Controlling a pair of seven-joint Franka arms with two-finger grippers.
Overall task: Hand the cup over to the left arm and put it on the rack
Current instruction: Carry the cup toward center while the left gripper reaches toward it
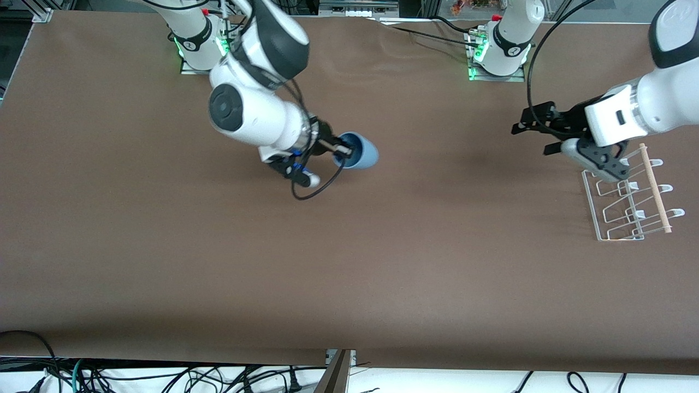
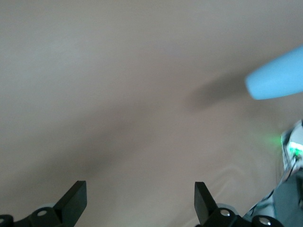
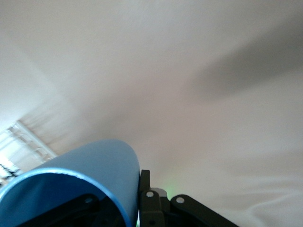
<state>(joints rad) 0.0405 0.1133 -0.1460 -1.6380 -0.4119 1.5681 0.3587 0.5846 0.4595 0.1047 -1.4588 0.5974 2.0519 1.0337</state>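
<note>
Cup: lying sideways in the air, its open mouth turned toward my right claw and its closed base pointing toward the left arm's end of the tabletop. I am carrying it this way, I judge, so the free body is offered for the handover.

Right claw: pinching the cup's rim, one finger inside the mouth and one outside on the wall, which the right wrist view is showing close up. I am holding it over the tabletop toward the right arm's end, well apart from the rack.

Gap: bare brown tabletop is lying between my two claws; the handover is not yet made.

Left claw: spread and holding nothing, its fingers standing wide in the left wrist view, where the cup's base is showing farther off. I am hovering it over the tabletop just beside the rack, aimed toward the cup, probably to take the blue body.

Rack: sitting at the left arm's end of the tabletop, wooden dowel across its upturned prongs, no cup on it.
</note>
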